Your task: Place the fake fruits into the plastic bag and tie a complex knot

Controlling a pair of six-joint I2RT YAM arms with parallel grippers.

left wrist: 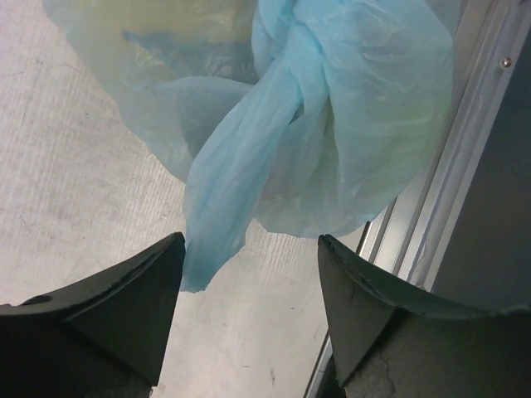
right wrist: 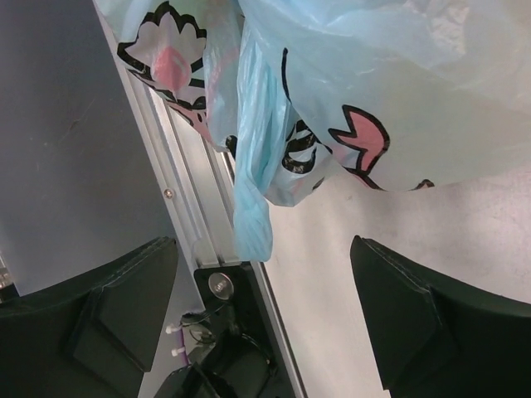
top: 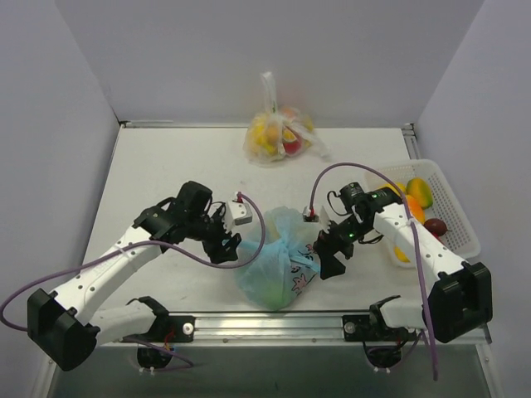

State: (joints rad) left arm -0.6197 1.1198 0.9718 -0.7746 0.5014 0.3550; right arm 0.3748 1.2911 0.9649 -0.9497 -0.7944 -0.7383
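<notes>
The light-blue plastic bag (top: 270,269) lies bulging at the table's near edge between my two arms, its pink-and-black print (right wrist: 361,137) facing the right wrist camera. Its neck is twisted into a knot (left wrist: 286,58) with loose ears hanging free. One ear (left wrist: 217,224) droops just ahead of the left gripper (left wrist: 250,240), whose jaws stand open and empty. Another ear (right wrist: 253,203) hangs in front of the open right gripper (right wrist: 264,242), also held by nothing. Pale green and yellow fake fruits (top: 280,290) show dimly through the bag. In the top view the left gripper (top: 228,247) and right gripper (top: 325,255) flank the bag closely.
A white basket (top: 461,217) at the right holds more fruits, orange-yellow (top: 419,192) and dark red (top: 437,225). A clear tied bag of fruits (top: 278,137) sits at the back. The aluminium rail (top: 274,325) runs just in front of the blue bag.
</notes>
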